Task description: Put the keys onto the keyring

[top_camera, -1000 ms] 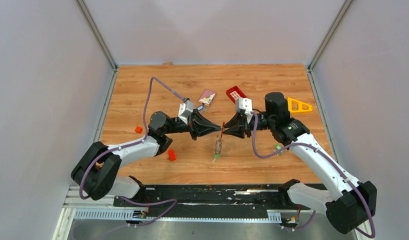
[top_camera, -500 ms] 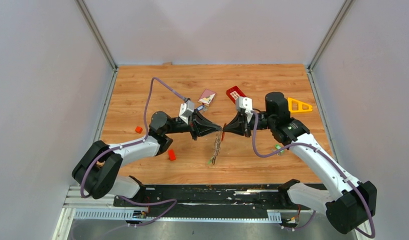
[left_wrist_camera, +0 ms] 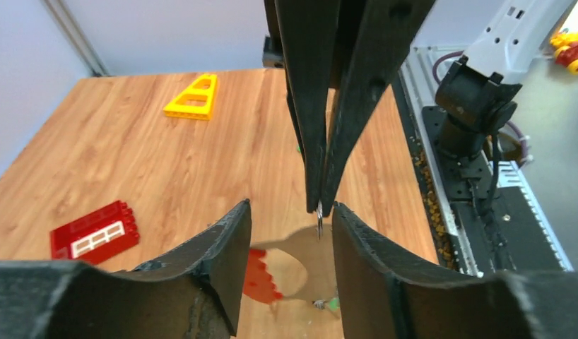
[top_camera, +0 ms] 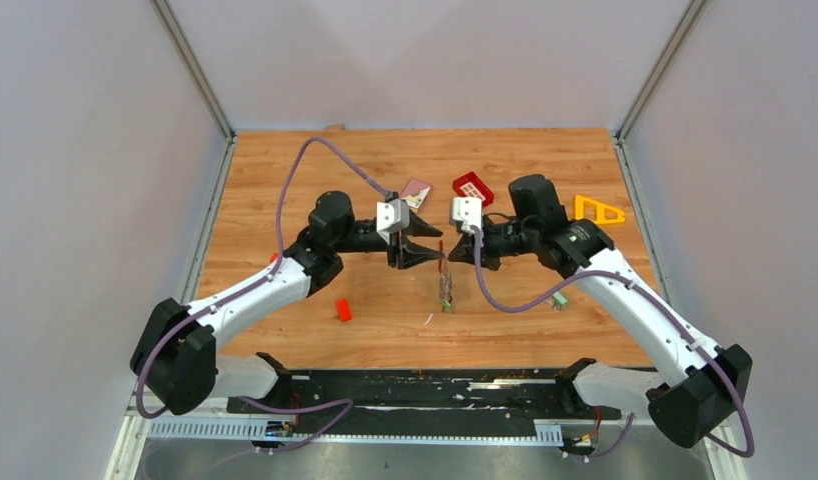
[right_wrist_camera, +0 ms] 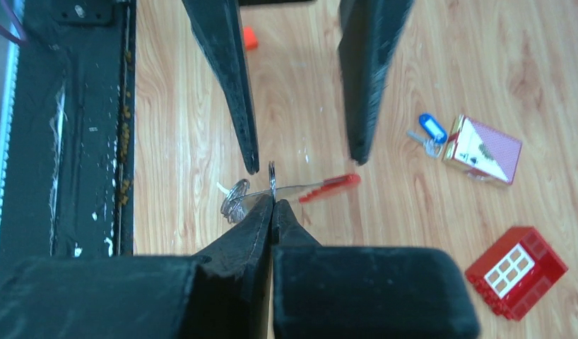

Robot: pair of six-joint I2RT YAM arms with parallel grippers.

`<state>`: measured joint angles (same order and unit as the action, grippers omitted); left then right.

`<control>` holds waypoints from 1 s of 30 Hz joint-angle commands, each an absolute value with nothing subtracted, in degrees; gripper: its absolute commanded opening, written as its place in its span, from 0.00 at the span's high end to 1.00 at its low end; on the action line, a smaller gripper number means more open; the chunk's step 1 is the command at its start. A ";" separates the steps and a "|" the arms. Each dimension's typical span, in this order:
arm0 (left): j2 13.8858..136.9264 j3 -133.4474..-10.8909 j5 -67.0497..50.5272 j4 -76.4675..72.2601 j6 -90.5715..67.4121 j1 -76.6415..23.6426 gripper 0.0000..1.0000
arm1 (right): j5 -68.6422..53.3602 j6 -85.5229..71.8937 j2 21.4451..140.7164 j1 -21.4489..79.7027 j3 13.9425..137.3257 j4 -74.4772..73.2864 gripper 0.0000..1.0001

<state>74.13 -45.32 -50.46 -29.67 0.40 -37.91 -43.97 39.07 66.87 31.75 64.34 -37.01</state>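
My right gripper [right_wrist_camera: 272,203] is shut on the thin metal ring of the keyring [right_wrist_camera: 272,171], held above the table. The keyring's strap, with its red piece [right_wrist_camera: 328,186], hangs below the ring [top_camera: 445,288], and a green-headed key [top_camera: 447,307] dangles at the bottom. My left gripper [left_wrist_camera: 292,208] is open, one finger on each side of the ring [left_wrist_camera: 319,222], touching nothing. In the top view the two grippers [top_camera: 437,246] meet tip to tip [top_camera: 448,252]. A blue-headed key [right_wrist_camera: 431,129] lies on the table beside a small card box [right_wrist_camera: 484,148]. Another green key [top_camera: 558,298] lies by the right arm.
A red gridded tray [top_camera: 472,187] and a yellow triangle piece [top_camera: 597,210] lie at the back right. Small red blocks [top_camera: 343,310] sit near the left arm. The black rail [top_camera: 425,385] runs along the near edge.
The left gripper has opened and let go of the ring, which the right gripper now holds alone. The left gripper moved slightly further from the near edge, and the hanging bunch swung right.
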 commanded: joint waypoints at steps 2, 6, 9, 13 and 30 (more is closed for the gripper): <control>73.93 -51.95 -50.03 -10.51 14.74 -38.23 0.46 | -35.64 44.03 69.19 34.16 68.13 -44.32 1.00; 75.77 -54.47 -50.62 -5.18 18.29 -38.81 0.54 | -34.59 43.88 69.69 34.78 68.55 -44.37 1.00; 76.86 -54.83 -51.57 -4.78 18.59 -39.43 0.55 | -34.45 43.60 69.88 34.87 68.65 -43.98 1.00; 78.31 -54.80 -52.37 -5.49 17.86 -40.35 0.53 | -34.30 43.21 70.19 34.89 68.49 -43.30 1.00; 81.29 -56.48 -52.84 -7.32 14.77 -41.84 0.77 | -34.36 42.96 70.84 35.08 67.62 -42.68 1.00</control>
